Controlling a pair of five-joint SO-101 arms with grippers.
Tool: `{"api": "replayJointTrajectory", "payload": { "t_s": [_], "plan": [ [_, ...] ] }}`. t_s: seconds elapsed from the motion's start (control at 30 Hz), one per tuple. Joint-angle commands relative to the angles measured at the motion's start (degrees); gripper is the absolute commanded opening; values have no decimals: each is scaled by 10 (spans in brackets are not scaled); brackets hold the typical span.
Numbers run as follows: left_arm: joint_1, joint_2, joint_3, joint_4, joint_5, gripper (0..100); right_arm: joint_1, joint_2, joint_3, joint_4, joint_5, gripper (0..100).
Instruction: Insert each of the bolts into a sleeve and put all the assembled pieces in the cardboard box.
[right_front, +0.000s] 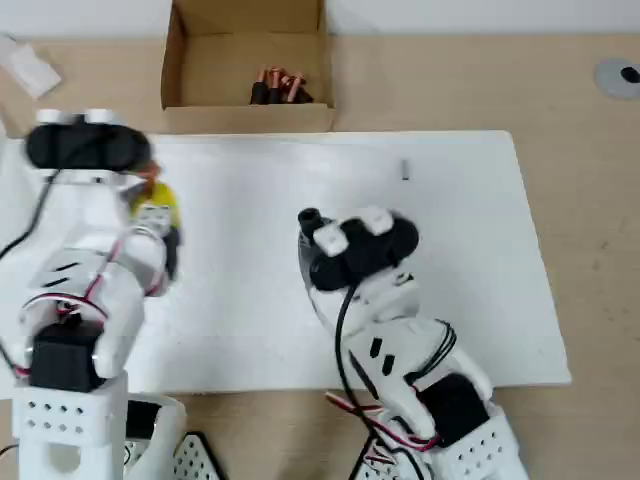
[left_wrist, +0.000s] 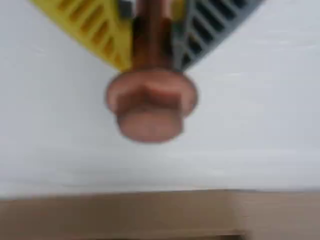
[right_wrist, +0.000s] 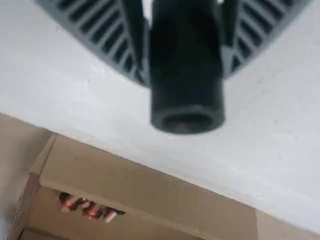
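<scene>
The left gripper (left_wrist: 152, 61) is clamped on a copper bolt (left_wrist: 150, 102). One yellow finger (left_wrist: 85, 25) and one grey finger (left_wrist: 215, 22) press on the shank from either side. The bolt's long axis runs straight along the fingers. Its flanged head sticks out past the fingertips and points away from the wrist. Under the head lies the white mat (left_wrist: 55, 130). Past the mat's edge, ahead of the gripper, is a strip of brown table (left_wrist: 125, 217).

The right gripper (right_wrist: 185, 62) is closed around a black sleeve (right_wrist: 187, 107), with a grey ribbed finger (right_wrist: 95, 30) on each side of it. The sleeve also lies in line with the fingers. Its open, hollow end sticks out beyond the tips and faces forward. The white mat is below it too.

From above, the two grippers are well apart over the mat, with bare mat between them. The left one is by its yellow finger (right_front: 157, 212), and the right one is near the mat's middle.

A small grey piece (right_front: 405, 170) lies on the mat ahead of the right gripper and off to its right. I cannot tell what it is.

The cardboard box (right_front: 190, 70) stands beyond the mat's far edge, open at the top. It is ahead of the right gripper and a little to its left. A few assembled pieces (right_front: 278, 87) lie in it against the near wall, with their copper heads (right_wrist: 85, 207) bunched together.

A white object (right_front: 30, 68) and a grey disc (right_front: 620, 77) sit at the table's far corners.
</scene>
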Motion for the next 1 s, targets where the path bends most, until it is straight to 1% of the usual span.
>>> {"api": "replayJointTrajectory", "payload": {
  "t_s": [0.0, 0.1, 0.17, 0.23, 0.33, 0.43, 0.53, 0.67, 0.77, 0.9, 0.97],
  "plan": [
    [75, -10, -40, -19, 2, 9, -10, -64, 65, -37, 35, 9],
    [110, -10, -40, -51, 11, 9, -10, -116, 133, -96, 61, 9],
    [113, -10, -48, -84, 42, 9, -10, -155, 175, -132, 76, 9],
    [113, -8, -62, -115, 72, 9, -16, -181, 205, -156, 78, 9],
    [115, -5, -70, -143, 87, 9, -42, -175, 211, -171, 55, 9],
    [113, -5, -73, -156, 87, 9, -68, -182, 211, -188, 29, 9],
    [116, -5, -71, -170, 87, 9, -91, -192, 211, -205, 25, 9],
    [114, -4, -69, -195, 88, 9, -95, -195, 211, -282, 25, 9],
    [113, -5, -70, -197, 88, 9, -101, -193, 211, -322, 25, 9],
    [114, -8, -68, -197, 88, 9, -142, -193, 211, -324, 24, 9],
    [114, -9, -69, -199, 103, 9, -166, -193, 211, -325, 24, 9]
  ]
}}
